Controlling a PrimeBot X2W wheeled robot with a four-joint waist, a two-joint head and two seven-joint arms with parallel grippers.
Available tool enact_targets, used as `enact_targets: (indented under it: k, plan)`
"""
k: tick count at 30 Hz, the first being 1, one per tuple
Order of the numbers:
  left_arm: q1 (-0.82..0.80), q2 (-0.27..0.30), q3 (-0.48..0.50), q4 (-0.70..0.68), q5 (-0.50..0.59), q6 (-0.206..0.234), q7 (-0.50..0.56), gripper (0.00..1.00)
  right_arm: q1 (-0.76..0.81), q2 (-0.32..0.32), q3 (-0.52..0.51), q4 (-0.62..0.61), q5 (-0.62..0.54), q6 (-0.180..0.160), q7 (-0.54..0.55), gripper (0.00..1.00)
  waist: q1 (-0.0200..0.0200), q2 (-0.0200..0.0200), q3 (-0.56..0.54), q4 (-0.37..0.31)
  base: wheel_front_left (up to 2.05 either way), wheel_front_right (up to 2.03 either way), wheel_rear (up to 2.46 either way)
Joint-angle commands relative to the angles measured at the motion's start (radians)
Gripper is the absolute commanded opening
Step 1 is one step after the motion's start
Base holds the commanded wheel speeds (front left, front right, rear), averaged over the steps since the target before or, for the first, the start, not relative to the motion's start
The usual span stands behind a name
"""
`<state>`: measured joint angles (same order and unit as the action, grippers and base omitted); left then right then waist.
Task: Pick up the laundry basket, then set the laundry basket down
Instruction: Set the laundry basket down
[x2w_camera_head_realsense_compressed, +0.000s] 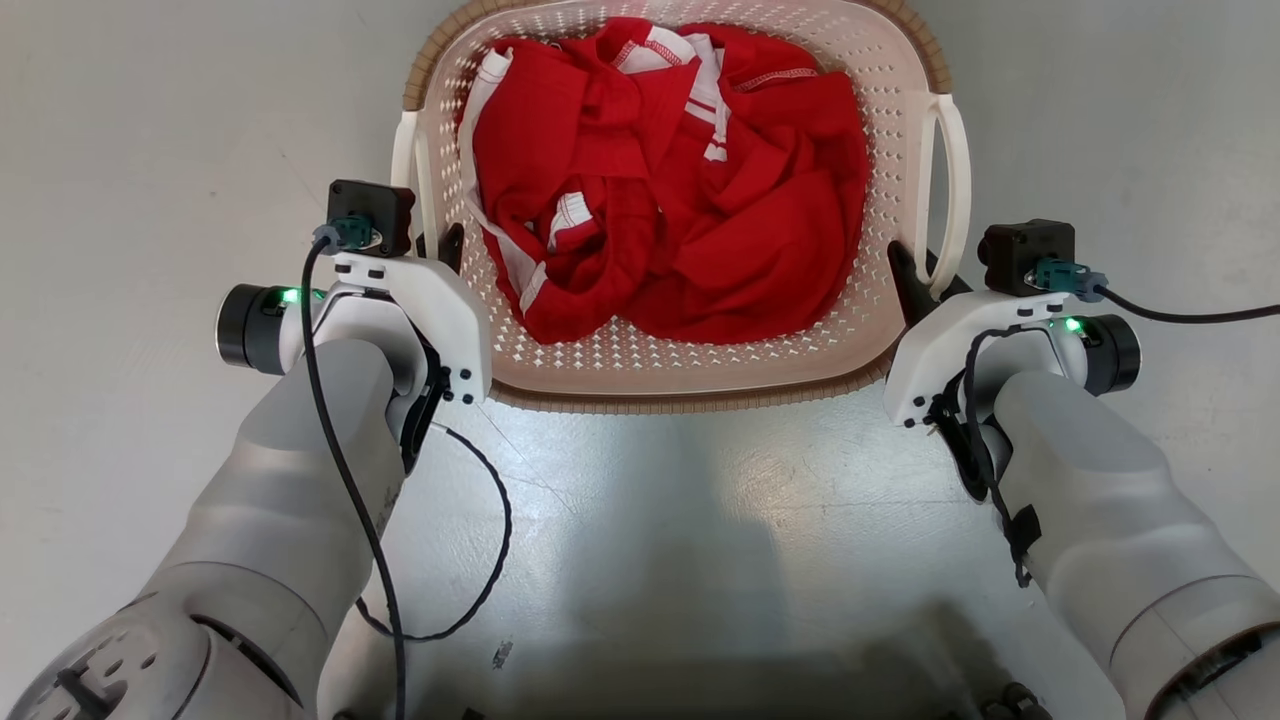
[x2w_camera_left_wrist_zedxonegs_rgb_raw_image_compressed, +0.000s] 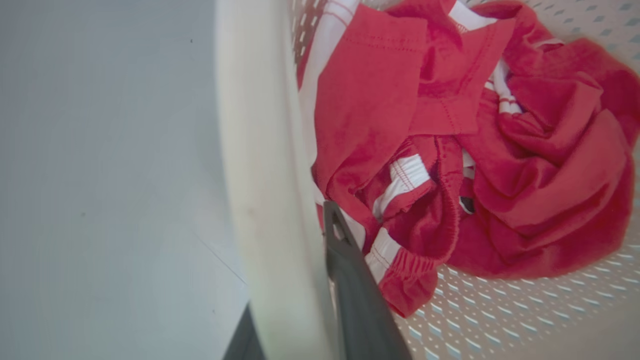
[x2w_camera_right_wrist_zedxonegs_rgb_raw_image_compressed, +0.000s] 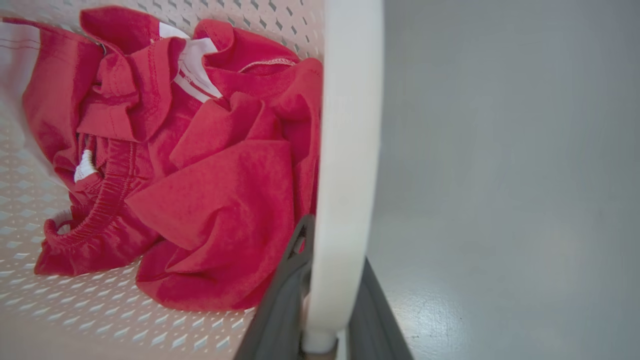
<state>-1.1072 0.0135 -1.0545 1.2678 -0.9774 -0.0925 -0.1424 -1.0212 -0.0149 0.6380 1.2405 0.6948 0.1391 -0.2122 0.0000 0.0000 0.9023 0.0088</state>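
Jaws, left and right — nearly closed — each pinch a white handle of the laundry basket.

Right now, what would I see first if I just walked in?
You'd first see a big crumpled heap of bright red clothes with white stripes, lying in the cream laundry basket straight ahead of the robot. Next come the left gripper and right gripper, one at each side of the basket. Each pinches a white side handle between two dark fingers.
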Motion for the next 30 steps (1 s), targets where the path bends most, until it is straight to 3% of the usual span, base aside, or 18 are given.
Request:
enact_targets:
  k: [1,19,21,23,25,26,27,28,30]
  plan:
    - [0.005,0.067,0.004,0.020,-0.006,-0.006,-0.002,0.00,0.060,-0.035,0.012,0.010,0.004,-0.008,0.001,0.00,0.0000,0.0000,0.002,-0.001,0.00,0.00,0.00]
    - [-0.005,0.071,-0.004,0.021,-0.009,-0.005,-0.008,0.00,0.050,-0.035,0.039,0.016,0.035,-0.008,-0.006,0.00,0.0000,0.0000,0.029,-0.006,0.00,0.00,0.00]
    - [-0.007,0.072,-0.005,0.021,-0.009,-0.004,-0.010,0.02,0.049,-0.035,0.042,0.017,0.039,-0.008,-0.007,0.10,0.0000,0.0000,0.030,-0.007,0.00,0.00,0.00]
    - [-0.009,0.072,-0.007,0.021,-0.008,-0.005,-0.015,0.24,0.049,-0.035,0.044,0.018,0.044,-0.008,-0.007,0.32,0.0000,0.0000,0.031,-0.008,0.00,0.00,0.00]
    - [-0.013,0.072,-0.007,0.021,-0.007,-0.005,-0.027,0.44,0.050,-0.035,0.047,0.018,0.049,-0.008,-0.008,0.41,0.0000,0.0000,0.031,-0.009,0.00,0.00,0.00]
    - [-0.014,0.072,-0.007,0.020,-0.006,-0.004,-0.034,0.64,0.050,-0.035,0.048,0.018,0.051,-0.008,-0.009,0.48,0.0000,0.0000,0.031,-0.009,0.00,0.00,0.00]
    - [-0.015,0.071,-0.008,0.020,-0.006,-0.004,-0.039,0.88,0.051,-0.035,0.050,0.018,0.053,-0.008,-0.010,0.75,0.0000,0.0000,0.030,-0.009,0.00,0.00,0.00]
    - [-0.016,0.070,-0.008,0.019,-0.006,-0.004,-0.045,1.00,0.052,-0.035,0.052,0.018,0.055,-0.008,-0.011,0.95,0.0000,0.0000,0.030,-0.009,0.00,0.00,0.00]
    - [-0.018,0.070,-0.008,0.017,-0.005,-0.003,-0.058,1.00,0.052,-0.035,0.056,0.014,0.059,-0.008,-0.013,1.00,0.0000,0.0000,0.029,-0.010,0.00,0.00,0.00]
